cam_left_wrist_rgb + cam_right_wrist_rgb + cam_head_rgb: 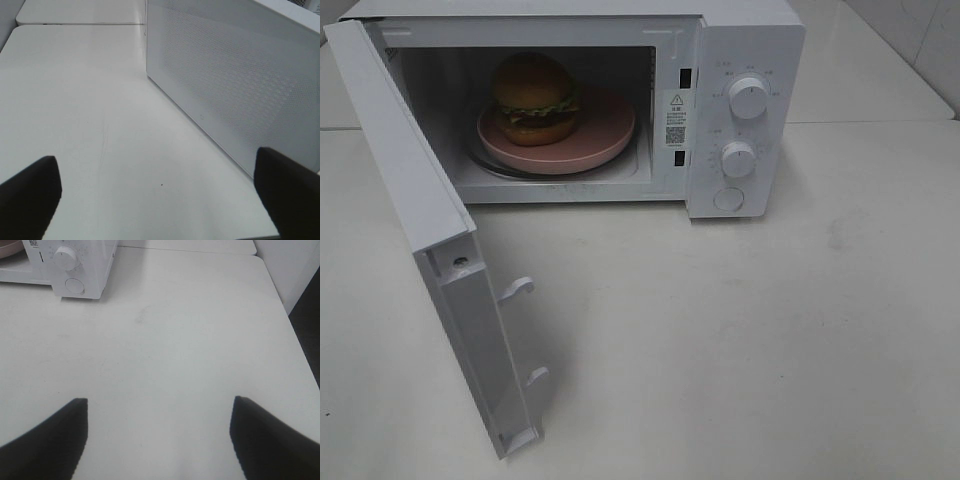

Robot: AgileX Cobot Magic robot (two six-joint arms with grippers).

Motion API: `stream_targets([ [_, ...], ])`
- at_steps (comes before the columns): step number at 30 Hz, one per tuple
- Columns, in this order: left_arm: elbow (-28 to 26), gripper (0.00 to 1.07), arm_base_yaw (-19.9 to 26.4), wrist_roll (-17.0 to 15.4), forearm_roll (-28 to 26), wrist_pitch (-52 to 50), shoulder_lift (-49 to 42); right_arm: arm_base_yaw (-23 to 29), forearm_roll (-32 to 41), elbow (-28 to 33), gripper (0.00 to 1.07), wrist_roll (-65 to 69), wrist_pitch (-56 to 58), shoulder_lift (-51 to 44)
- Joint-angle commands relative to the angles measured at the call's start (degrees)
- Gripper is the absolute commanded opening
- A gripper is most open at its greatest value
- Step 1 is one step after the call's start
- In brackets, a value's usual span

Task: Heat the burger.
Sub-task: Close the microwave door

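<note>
open microwave, burger in place: the burger stands upright on a round pink plate inside the white microwave. the high camera shows the door swung wide to the left. the burger sits toward the left half of the plate, its domed bun on top and its lettuce and dark patty showing at the rim. the plate rests on the turntable, whose edge shows just beneath it. on the control panel to the right of the cavity, an upper knob sits above a lower knob, with a round button below both. two white latch hooks stick out from the door's inner face. the microwave stands on a white tabletop.

your left pincer hangs over bare tabletop with its two dark fingers spread fully apart and nothing between them. a white perforated panel of the microwave stands near it, closer to one finger than the other.

your right pincer is also spread wide and grips nothing. its fingers are over open tabletop, well apart from the microwave, whose control panel shows ahead of it.
</note>
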Motion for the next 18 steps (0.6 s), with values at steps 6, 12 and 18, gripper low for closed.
stream_targets([
  [6, 0.17, 1.01, -0.23, -0.29, -0.11, -0.23, -1.15, -0.46, -0.11, 0.23, 0.76, 0.40, -0.40, -1.49],
  [12, 0.17, 1.01, -0.23, -0.29, -0.11, -0.23, -1.15, -0.46, -0.11, 0.23, 0.76, 0.40, -0.40, -1.49],
  [18, 0.17, 1.01, -0.23, -0.29, -0.11, -0.23, -1.15, -0.46, -0.11, 0.23, 0.76, 0.40, -0.40, -1.49],
])
